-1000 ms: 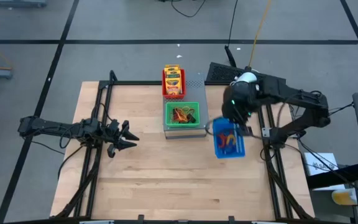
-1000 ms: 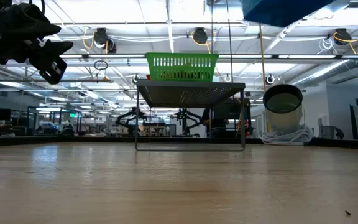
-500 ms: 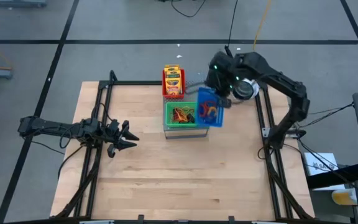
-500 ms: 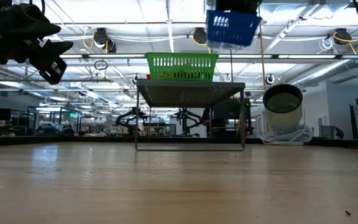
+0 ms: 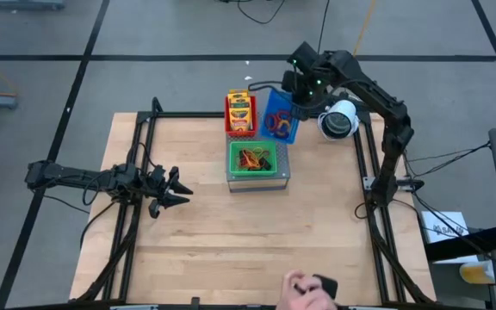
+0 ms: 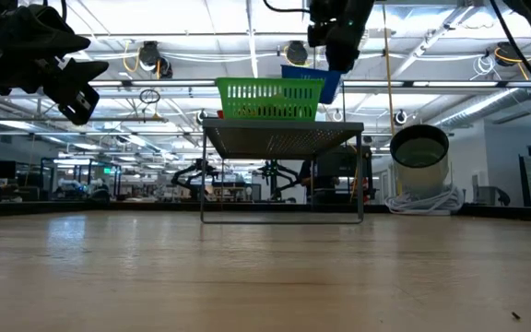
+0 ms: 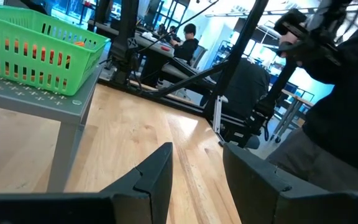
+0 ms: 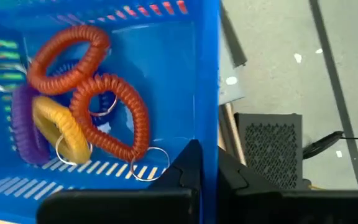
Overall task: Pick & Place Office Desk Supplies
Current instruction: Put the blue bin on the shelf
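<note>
- Coil bands (image 8: 86, 118) (red, yellow, purple, with key rings) sit in the blue tray (image 5: 278, 116), which we see tilted above the grey box (image 5: 274, 112), beside the red tray (image 5: 240, 114) of crayon packets (image 5: 240, 108).
- Right gripper (image 8: 205, 168) is clamped on the blue tray's rim, one finger each side of the wall.
- Green tray (image 5: 256, 158) sits on the box's near end.
- Left gripper (image 5: 179, 189) hangs over the table's left side, fingers spread, holding nothing.
- A person's hand (image 5: 304, 291) shows at the near edge.
</note>
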You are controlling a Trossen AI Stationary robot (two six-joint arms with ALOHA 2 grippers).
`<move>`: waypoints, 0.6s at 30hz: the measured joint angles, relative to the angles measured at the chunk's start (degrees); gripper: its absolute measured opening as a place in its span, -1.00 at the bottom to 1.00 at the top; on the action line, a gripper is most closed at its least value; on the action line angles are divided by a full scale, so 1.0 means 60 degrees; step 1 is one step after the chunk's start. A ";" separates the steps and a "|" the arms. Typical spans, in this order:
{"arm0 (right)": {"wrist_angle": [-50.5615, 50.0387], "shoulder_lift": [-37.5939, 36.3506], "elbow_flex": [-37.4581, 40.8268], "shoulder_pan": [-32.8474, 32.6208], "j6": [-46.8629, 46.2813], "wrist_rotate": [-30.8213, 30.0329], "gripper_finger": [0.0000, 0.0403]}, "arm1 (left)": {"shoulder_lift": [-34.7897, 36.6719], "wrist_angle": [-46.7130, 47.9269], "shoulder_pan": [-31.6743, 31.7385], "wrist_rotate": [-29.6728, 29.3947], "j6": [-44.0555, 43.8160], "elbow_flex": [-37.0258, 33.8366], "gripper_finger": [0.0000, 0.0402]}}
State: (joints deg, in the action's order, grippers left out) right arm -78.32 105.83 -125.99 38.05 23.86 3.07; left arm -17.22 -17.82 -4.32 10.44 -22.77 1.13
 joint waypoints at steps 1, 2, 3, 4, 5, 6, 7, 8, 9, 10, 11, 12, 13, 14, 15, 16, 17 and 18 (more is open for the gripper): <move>0.0109 0.0036 0.0000 0.0104 0.0040 -0.0005 -1.00 | 0.0001 0.0000 -0.0002 0.0000 0.0020 0.0000 -0.25; 0.0220 0.0066 -0.0004 0.0220 0.0104 -0.0001 -1.00 | 0.0000 0.0000 0.0000 0.0000 0.0024 0.0000 -0.26; 0.0309 0.0104 -0.0004 0.0331 0.0155 -0.0002 -1.00 | -0.0001 0.0000 -0.0002 0.0000 0.0022 0.0000 -0.26; 0.0377 0.0149 -0.0004 0.0429 0.0176 -0.0003 -1.00 | 0.0001 0.0000 -0.0001 0.0000 -0.0001 0.0000 -0.25; 0.0445 0.0196 -0.0004 0.0527 0.0179 0.0004 -1.00 | -0.0002 0.0000 0.0000 0.0000 -0.0016 0.0000 -0.25; 0.0512 0.0256 -0.0004 0.0622 0.0182 0.0008 -1.00 | -0.0002 0.0003 0.0000 0.0000 -0.0012 0.0000 -0.26; 0.0575 0.0312 -0.0004 0.0701 0.0195 0.0008 -1.00 | 0.0001 0.0000 -0.0002 0.0000 0.0000 0.0000 -0.25; 0.0623 0.0361 -0.0004 0.0783 0.0243 0.0008 -1.00 | 0.0001 0.0000 0.0000 0.0000 0.0002 0.0000 -0.25; 0.0640 0.0410 -0.0004 0.0856 0.0299 0.0016 -1.00 | -0.0002 0.0000 -0.0003 0.0000 -0.0009 0.0000 -0.26; 0.0652 0.0464 -0.0004 0.0922 0.0361 0.0030 -1.00 | -0.0002 0.0000 -0.0001 0.0000 -0.0015 0.0000 -0.26; 0.0676 0.0515 -0.0004 0.0979 0.0401 0.0067 -1.00 | 0.0001 0.0000 -0.0002 0.0000 -0.0016 0.0000 -0.25; 0.0703 0.0569 -0.0004 0.1059 0.0432 0.0212 -1.00 | 0.0001 0.0000 0.0000 0.0000 -0.0008 0.0000 -0.25; 0.0734 0.0615 -0.0004 0.1128 0.0457 0.0425 -1.00 | -0.0001 0.0002 -0.0002 0.0000 0.0010 0.0000 -0.26; 0.0783 0.0648 -0.0004 0.1189 0.0468 0.0614 -1.00 | 0.0001 0.0000 -0.0004 0.0000 0.0024 0.0000 -0.25; 0.0860 0.0671 -0.0004 0.1238 0.0465 0.0761 -1.00 | 0.0001 0.0000 -0.0004 0.0000 0.0023 0.0000 -0.25; 0.0962 0.0688 -0.0004 0.1275 0.0466 0.0794 -1.00 | -0.0002 0.0000 -0.0004 0.0000 0.0011 0.0000 -0.25; 0.1052 0.0708 -0.0004 0.1298 0.0472 0.0788 -1.00 | 0.0001 0.0000 0.0000 0.0000 -0.0020 0.0000 -0.26; 0.1101 0.0733 -0.0004 0.1313 0.0517 0.0787 -1.00 | 0.0001 0.0000 -0.0003 0.0000 -0.0017 0.0000 -0.25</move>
State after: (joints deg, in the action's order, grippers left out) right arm -71.72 110.22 -126.02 45.93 26.96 7.79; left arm -17.21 -17.82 -4.33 10.44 -22.88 1.13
